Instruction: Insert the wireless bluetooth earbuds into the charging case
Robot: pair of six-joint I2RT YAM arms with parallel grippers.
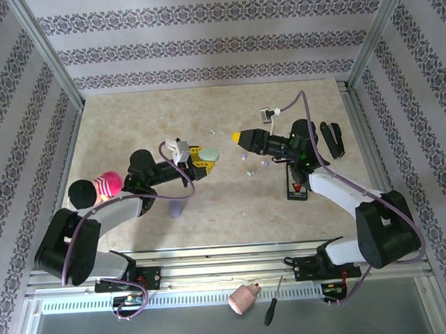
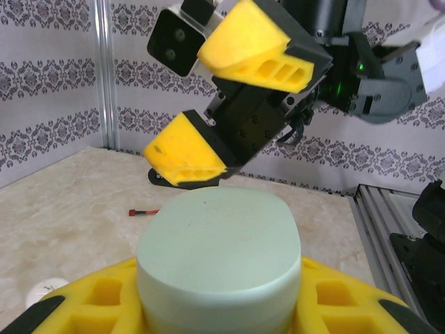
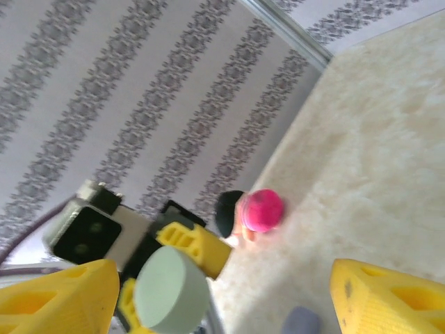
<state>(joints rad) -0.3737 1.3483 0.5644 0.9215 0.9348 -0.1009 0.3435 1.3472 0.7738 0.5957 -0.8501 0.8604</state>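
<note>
My left gripper (image 1: 206,155) is shut on a mint green charging case (image 1: 210,153), lid closed, held up off the table. In the left wrist view the case (image 2: 219,257) sits between the yellow fingers (image 2: 104,303). My right gripper (image 1: 239,138) stands open just right of the case, its yellow fingers (image 2: 254,45) wide apart and holding nothing. From the right wrist, the case (image 3: 170,290) lies ahead between my spread fingers (image 3: 386,299). Several tiny pale earbuds (image 1: 265,163) lie loose on the table below the right gripper.
A lilac case (image 1: 176,208) lies on the table near the left arm. A pink ball (image 1: 109,183) and a black round object (image 1: 81,193) sit at the left. A black and red tool (image 1: 296,185) lies under the right arm. Patterned walls enclose the table.
</note>
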